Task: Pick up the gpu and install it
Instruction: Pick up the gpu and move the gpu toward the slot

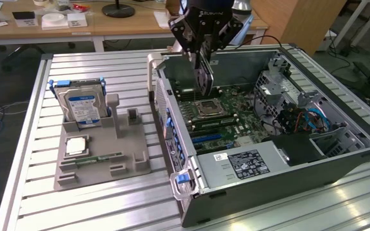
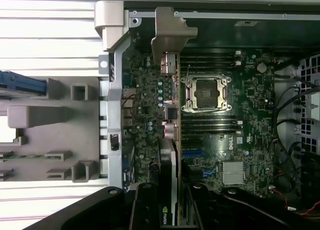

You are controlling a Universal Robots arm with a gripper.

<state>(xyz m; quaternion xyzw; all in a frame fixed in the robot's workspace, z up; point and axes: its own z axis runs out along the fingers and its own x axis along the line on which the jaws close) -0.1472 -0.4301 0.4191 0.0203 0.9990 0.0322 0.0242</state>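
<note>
Slatted metal table (image 1: pixel 108 202); hand (image 1: pixel 203 50) grips NVIDIA-marked gpu (image 2: pixel 169 160) above motherboard (image 2: pixel 250 105).

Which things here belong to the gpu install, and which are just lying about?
In the job:
- gpu, gripped on edge by the pincer
- motherboard below it
- open case

Lying about:
- hard drive
- square chip
- memory stick
- grey holder they sit in, beside the case
</note>
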